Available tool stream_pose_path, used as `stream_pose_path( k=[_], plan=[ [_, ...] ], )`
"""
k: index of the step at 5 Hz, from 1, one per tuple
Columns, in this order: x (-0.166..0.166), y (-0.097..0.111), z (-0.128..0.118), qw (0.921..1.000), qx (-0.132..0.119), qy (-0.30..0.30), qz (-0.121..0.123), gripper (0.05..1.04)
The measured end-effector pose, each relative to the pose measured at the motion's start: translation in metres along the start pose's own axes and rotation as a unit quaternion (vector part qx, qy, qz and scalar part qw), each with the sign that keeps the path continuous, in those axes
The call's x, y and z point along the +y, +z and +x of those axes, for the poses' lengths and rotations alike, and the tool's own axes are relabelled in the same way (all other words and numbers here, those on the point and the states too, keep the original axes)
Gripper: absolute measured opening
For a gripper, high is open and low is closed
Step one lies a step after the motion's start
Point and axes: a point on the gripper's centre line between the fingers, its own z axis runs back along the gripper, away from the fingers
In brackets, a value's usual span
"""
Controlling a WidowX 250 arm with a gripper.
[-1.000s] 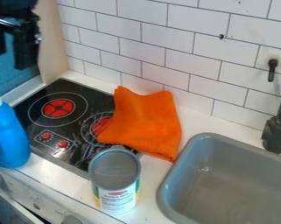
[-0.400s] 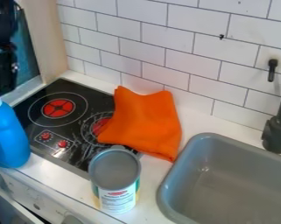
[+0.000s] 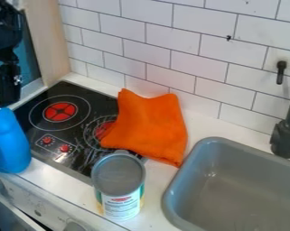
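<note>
The gripper (image 3: pixel 6 101) is seen at the left edge, pointed downward beside the top of a blue bottle (image 3: pixel 9 142). Whether its jaws are parted or closed cannot be told, nor can it be told whether the bottle is touched or gripped. The bottle is stood upright at the left, by the front left part of a black stovetop (image 3: pixel 105 103), and is partly cut off by the edge of the view.

Two burners are marked in red on the stovetop; the left one (image 3: pixel 60 111) is left uncovered, while the right one is partly covered by an orange cloth (image 3: pixel 148 127). The cloth is spread over the stovetop's right side and onto the white bench (image 3: pixel 201 125), with its lower corner placed near a grey sink (image 3: pixel 218 142). A can (image 3: pixel 118 178) with a grey top (its pale label is turned to the front) is set upright between the bottle and the sink. A black tap (image 3: pixel 284 140) is mounted at the sink's far right, and a small black hook (image 3: pixel 281 72) is fixed to the white tiled wall (image 3: pixel 177 52).
</note>
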Motion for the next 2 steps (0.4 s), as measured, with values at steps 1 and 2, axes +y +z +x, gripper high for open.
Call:
stream_pose_path(
  k=[1,2],
  plan=[
    [0.0024,-0.0001,-0.0002,1.0,0.0,0.001,0.005,1.001],
    [0.0089,-0.0035,-0.0053,0.9998,0.006,0.017,0.001,1.001]
  ],
)
